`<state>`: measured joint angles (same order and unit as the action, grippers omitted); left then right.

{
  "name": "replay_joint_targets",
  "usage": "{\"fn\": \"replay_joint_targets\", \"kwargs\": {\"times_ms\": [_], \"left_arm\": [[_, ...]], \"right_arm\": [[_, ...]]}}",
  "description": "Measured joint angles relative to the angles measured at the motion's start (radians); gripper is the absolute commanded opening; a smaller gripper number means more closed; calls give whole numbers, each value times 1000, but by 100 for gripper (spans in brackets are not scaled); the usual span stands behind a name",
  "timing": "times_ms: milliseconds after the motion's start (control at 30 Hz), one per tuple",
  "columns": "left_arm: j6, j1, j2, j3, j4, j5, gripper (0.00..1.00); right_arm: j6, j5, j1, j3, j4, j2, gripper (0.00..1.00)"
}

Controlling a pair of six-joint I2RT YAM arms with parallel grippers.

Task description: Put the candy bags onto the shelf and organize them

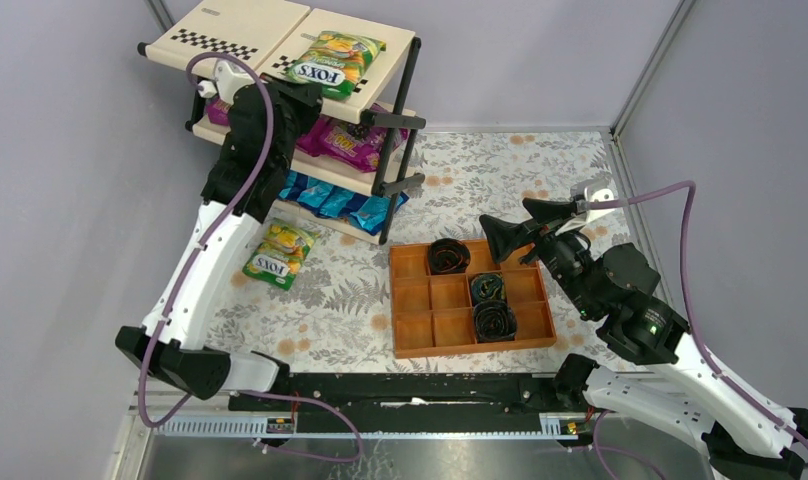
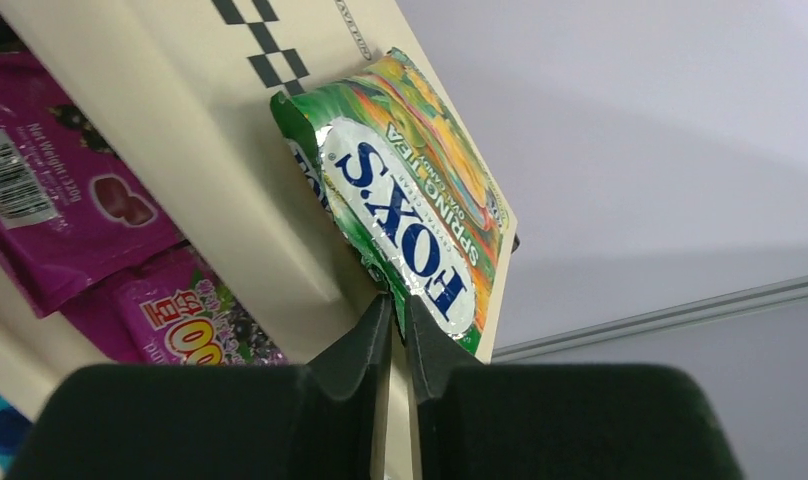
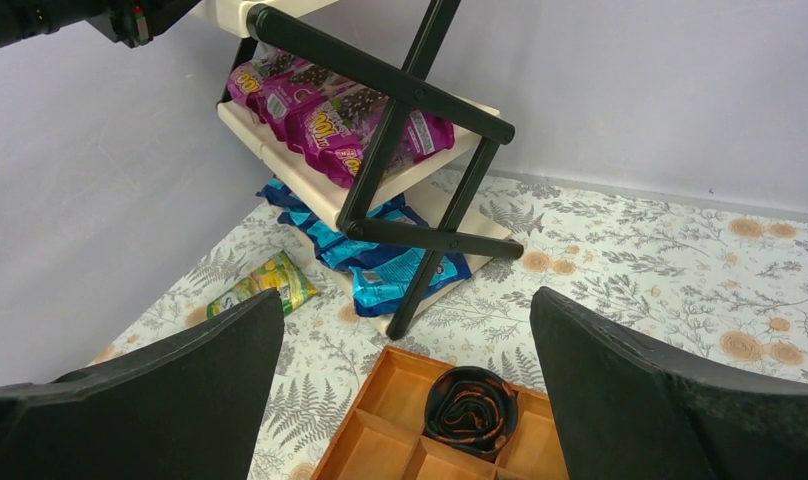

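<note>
A green-yellow candy bag [image 1: 335, 60] [image 2: 410, 200] lies on the top tier of the shelf [image 1: 240, 30] [image 2: 200, 150]. My left gripper [image 1: 302, 92] [image 2: 400, 310] is shut on that bag's near edge. Magenta candy bags [image 1: 350, 140] [image 3: 330, 115] fill the middle tier and blue ones [image 1: 340, 203] [image 3: 380, 260] the bottom tier. Another green-yellow bag [image 1: 278, 254] [image 3: 260, 285] lies on the table in front of the shelf. My right gripper [image 1: 525, 225] [image 3: 405, 300] hovers open and empty over the tray's far edge.
An orange-brown compartment tray [image 1: 410, 300] [image 3: 380, 420] sits in the middle of the table with three dark coiled rolls [image 1: 487, 288] in it. Grey walls close in behind the shelf and on both sides.
</note>
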<state>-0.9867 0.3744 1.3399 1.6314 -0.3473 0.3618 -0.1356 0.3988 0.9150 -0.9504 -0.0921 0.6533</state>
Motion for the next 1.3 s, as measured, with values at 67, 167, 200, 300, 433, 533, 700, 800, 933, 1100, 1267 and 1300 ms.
{"fn": "replay_joint_targets", "kwargs": {"times_ms": [67,167,200,300,433,533,700,800,933,1100,1267,1300], "left_arm": [[0,0,16,16,5,-10,15],[6,0,37,40,4,-21,30],[11,0,39,43,4,-23,33],[43,0,27,36,14,-23,60],[164,0,-104,-89,85,-35,84],[281,0,-258,-194,88,-35,91],[446,0,-532,-370,97,-37,95],[486,-1,-643,-505,71,-41,97],[466,-1,-617,-707,-50,-45,99],[360,-1,-533,-918,-185,-34,99],[212,-37,-620,-1021,-196,48,99],[187,-56,-635,-1027,-194,64,99]], "right_arm": [[0,0,0,0,0,0,100],[0,0,0,0,0,1,100],[0,0,0,0,0,2,100],[0,0,0,0,0,2,100],[0,0,0,4,0,2,100],[0,0,0,11,0,4,100],[2,0,0,23,10,19,100],[2,-1,0,33,22,35,100],[1,-6,0,40,30,57,100],[-1,-27,0,46,31,76,100],[-14,-47,0,47,30,74,100],[-19,-51,0,47,30,71,100]]}}
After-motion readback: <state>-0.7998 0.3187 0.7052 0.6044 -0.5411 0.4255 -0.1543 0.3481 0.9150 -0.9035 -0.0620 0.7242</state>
